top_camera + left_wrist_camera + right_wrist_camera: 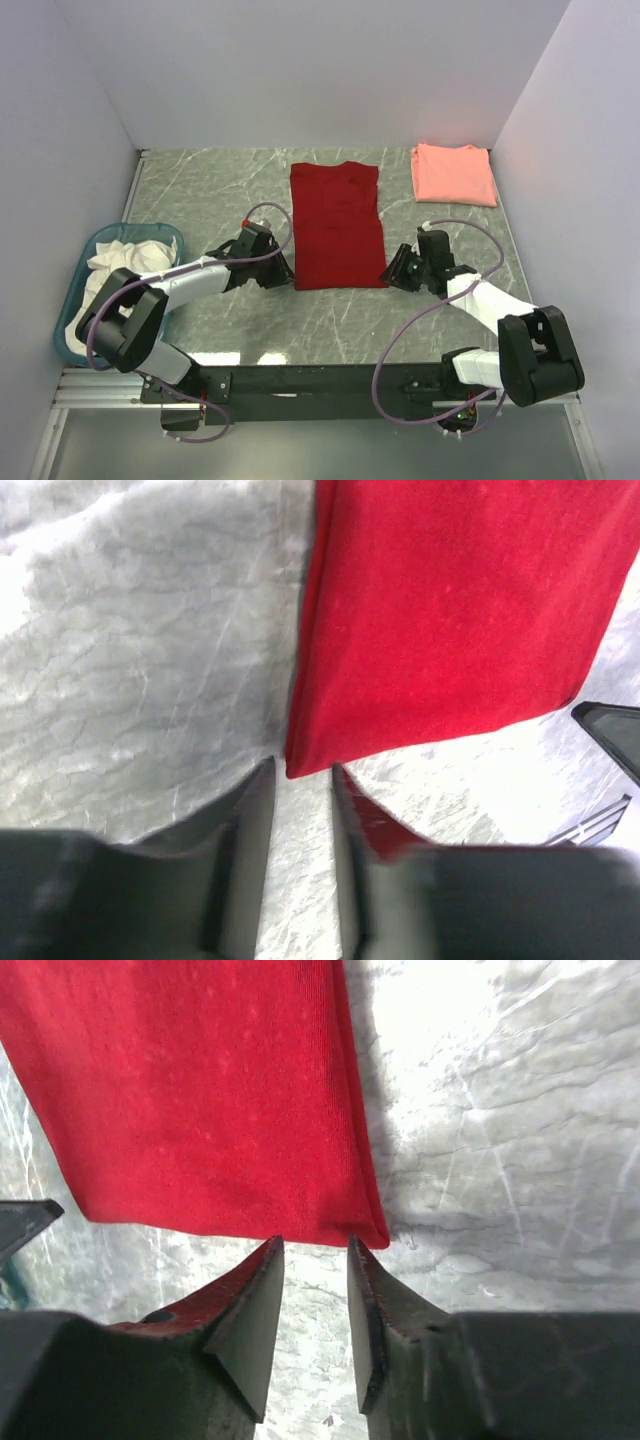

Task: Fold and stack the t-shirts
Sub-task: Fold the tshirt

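Shirts from above: deep red t-shirt [337, 225] flat in a long strip, salmon-pink t-shirt [453, 173] folded beyond its far right corner. Left wrist: left gripper [302, 770] slightly parted, empty, points at its near left corner. Right wrist: right gripper [315, 1245] likewise parted at its near right corner, seemingly to lift the hem together.

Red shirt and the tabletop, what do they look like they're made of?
The red shirt looks like soft matte knit cloth, probably cotton jersey: fine grain and limp folded edges. The tabletop looks like grey marble or marble-print laminate: pale veins, slight sheen; I cannot tell which.
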Available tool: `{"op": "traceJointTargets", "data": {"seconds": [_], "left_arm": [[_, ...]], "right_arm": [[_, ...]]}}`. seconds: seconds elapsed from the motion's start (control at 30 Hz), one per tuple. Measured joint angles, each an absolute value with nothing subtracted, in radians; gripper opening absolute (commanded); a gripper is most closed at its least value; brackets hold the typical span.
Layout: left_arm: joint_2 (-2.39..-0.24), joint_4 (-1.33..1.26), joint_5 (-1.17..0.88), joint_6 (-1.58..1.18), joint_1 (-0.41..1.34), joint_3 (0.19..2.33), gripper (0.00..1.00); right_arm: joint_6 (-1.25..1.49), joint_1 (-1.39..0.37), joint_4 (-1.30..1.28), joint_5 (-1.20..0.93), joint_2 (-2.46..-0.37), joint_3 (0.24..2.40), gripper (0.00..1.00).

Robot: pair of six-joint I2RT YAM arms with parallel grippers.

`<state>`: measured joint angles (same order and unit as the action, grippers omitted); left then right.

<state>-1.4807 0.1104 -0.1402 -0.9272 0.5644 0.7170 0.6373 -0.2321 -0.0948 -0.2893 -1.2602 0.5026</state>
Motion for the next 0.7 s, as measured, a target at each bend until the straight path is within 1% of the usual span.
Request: {"op": "traceJointTargets", "data": {"seconds": [0.07, 0.17, 0.27, 0.4, 0.7], "left_arm": [[-1.477, 0.112, -0.140, -0.928, 0.565, 0.710, 0.38], [-1.477, 0.113, -0.139, -0.929, 0.569, 0.698, 0.35], [-1.479, 0.114, -0.139, -0.930, 0.582, 0.689, 0.35], [-1.496, 0.108, -0.136, -0.937, 0.599, 0.689, 0.29], [-1.543, 0.064, -0.134, -0.951, 0.617, 0.690, 0.29]], "right_arm": [[0.630, -0.232, -0.099, -0.275, -1.245, 0.503, 0.42], [0.628, -0.231, -0.101, -0.262, -1.242, 0.503, 0.43], [0.626, -0.231, -0.108, -0.252, -1.242, 0.503, 0.44], [0.624, -0.231, -0.117, -0.250, -1.245, 0.503, 0.44], [0.631, -0.231, -0.135, -0.244, -1.286, 0.503, 0.42]]}}
